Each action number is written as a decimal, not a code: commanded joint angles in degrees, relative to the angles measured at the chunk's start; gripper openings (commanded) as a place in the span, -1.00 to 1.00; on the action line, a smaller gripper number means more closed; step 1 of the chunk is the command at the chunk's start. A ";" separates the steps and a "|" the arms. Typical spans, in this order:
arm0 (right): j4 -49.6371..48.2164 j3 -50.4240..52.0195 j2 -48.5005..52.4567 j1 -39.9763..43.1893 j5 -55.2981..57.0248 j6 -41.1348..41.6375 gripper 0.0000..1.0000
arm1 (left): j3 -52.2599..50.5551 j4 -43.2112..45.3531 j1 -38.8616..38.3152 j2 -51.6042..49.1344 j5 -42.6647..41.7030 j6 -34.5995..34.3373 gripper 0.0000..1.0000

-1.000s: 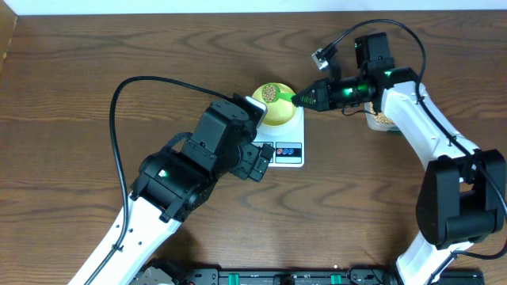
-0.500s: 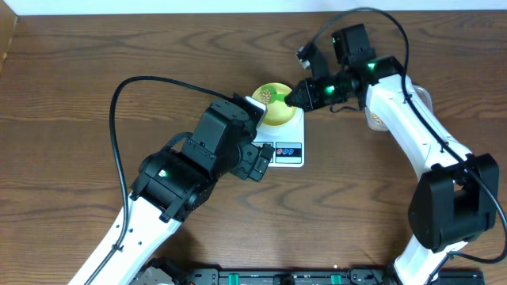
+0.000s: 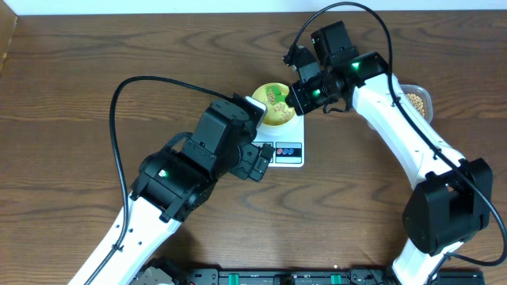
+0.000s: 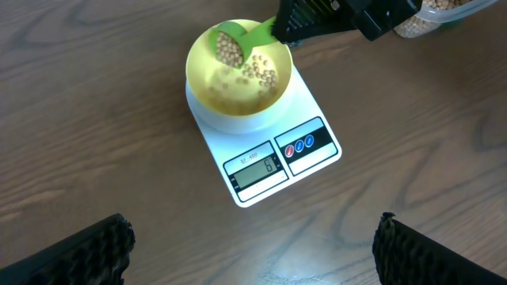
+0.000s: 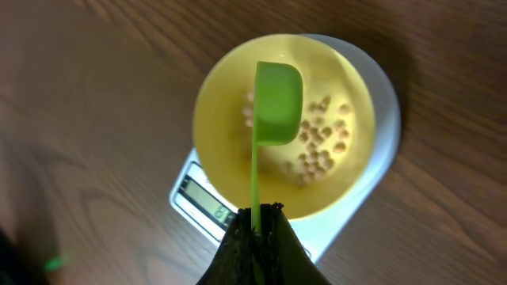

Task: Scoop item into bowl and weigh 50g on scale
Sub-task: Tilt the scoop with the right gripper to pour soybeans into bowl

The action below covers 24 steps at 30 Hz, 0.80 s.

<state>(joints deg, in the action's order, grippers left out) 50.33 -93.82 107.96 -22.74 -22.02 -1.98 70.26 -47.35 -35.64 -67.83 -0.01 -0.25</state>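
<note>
The pale yellow bowl (image 3: 275, 106) (image 4: 238, 70) (image 5: 230, 150) stands on the white scale (image 3: 287, 149) (image 4: 269, 158) (image 5: 380, 150). Tan beans (image 4: 257, 73) (image 5: 321, 146) lie in the bowl's bottom. My right gripper (image 3: 305, 93) (image 5: 257, 226) is shut on the handle of a green scoop (image 4: 234, 43) (image 5: 277, 103), tipped on its side over the bowl with beans spilling out. My left gripper (image 4: 253, 253) is open and empty, high over the table by the scale's near edge; its fingers show in the overhead view. The scale's display (image 4: 255, 168) is lit.
A clear plastic tub (image 3: 417, 100) (image 4: 444, 9) holding more beans stands to the right of the scale, behind the right arm. A white wall edge runs along the table's far side.
My right gripper has stayed above the bowl and turned the scoop, and beans now lie in the bowl. The left arm has not moved.
</note>
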 commanded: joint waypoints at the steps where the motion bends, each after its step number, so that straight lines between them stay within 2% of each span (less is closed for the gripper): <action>1: 1.03 -1.86 0.24 -0.24 4.50 -1.95 -0.97 | 0.68 -0.02 0.22 -0.33 0.70 -0.92 0.98; 24: 4.55 -4.37 -3.78 -5.22 13.20 -14.99 -0.97 | 0.68 -0.02 0.22 -0.33 0.70 -0.92 0.97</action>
<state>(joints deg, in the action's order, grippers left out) 55.02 -96.90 107.07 -27.29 -10.61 -14.20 70.26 -47.35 -35.64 -67.83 -0.01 -0.25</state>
